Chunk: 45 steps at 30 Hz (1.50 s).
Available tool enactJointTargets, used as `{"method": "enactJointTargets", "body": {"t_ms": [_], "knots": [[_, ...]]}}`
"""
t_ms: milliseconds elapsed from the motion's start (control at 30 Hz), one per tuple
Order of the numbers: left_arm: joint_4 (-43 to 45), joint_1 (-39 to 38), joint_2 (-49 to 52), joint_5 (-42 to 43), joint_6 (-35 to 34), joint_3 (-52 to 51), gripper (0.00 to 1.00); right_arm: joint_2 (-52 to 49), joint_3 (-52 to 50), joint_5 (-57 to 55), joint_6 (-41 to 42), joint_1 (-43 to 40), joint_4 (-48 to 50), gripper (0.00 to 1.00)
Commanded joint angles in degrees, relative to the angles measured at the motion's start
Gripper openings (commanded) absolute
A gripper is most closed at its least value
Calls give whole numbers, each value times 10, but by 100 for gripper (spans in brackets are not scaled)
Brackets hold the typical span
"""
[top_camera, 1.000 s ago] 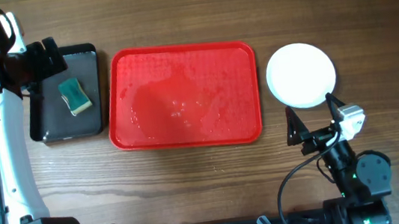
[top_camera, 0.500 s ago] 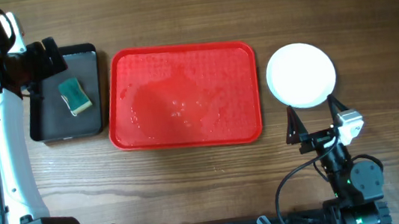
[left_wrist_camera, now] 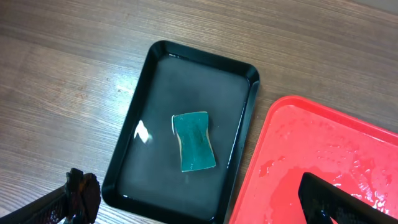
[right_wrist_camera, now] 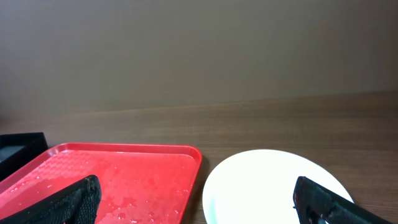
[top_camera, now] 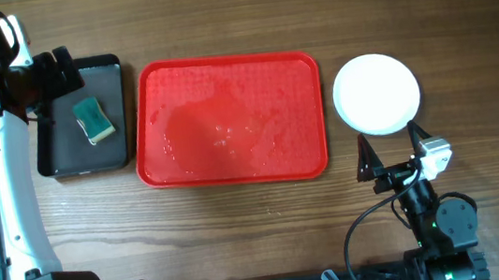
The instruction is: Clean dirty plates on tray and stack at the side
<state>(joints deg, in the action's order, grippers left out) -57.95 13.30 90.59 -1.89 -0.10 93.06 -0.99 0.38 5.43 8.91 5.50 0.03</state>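
The red tray (top_camera: 228,119) lies mid-table, wet and with no plates on it; it also shows in the left wrist view (left_wrist_camera: 323,155) and the right wrist view (right_wrist_camera: 124,171). A white plate (top_camera: 376,94) sits on the table right of the tray and shows in the right wrist view (right_wrist_camera: 267,186). I cannot tell whether other plates lie under it. My right gripper (top_camera: 387,143) (right_wrist_camera: 202,205) is open and empty, just in front of the plate. My left gripper (top_camera: 54,82) (left_wrist_camera: 205,202) is open and empty above the black tray.
A black tray (top_camera: 58,157) (left_wrist_camera: 161,81) left of the red tray holds a green sponge (top_camera: 93,120) (left_wrist_camera: 194,142) in a film of water. Bare wooden table lies in front of both trays.
My right arm has barely moved. The left arm, trays and plate have not moved.
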Motion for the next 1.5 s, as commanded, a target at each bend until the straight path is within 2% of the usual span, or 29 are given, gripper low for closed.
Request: {"method": "enactJointTargets", "body": {"t_ms": [0,467,600,867,1100,1200,1267,1467], "knots": [[0,1,3,-3,-3,1,100,5,-1,-10,5,3,1,100],[0,1,2,-3,-3,0,100,5,-1,-10,5,3,1,100],[0,-9,-30,-3,-3,0,100,5,-1,-10,5,3,1,100],[1,-92,-191,-59,19,-1,100,5,-1,-10,5,3,1,100],[0,-104,-329,-17,18,-34,100,5,-1,-10,5,3,1,100],[16,-101,-386,3,18,-92,100,5,-1,-10,5,3,1,100],[57,-101,-417,6,18,-147,100,5,-1,-10,5,3,1,100],[307,-106,-580,13,19,-421,100,5,-1,-10,5,3,1,100]]}}
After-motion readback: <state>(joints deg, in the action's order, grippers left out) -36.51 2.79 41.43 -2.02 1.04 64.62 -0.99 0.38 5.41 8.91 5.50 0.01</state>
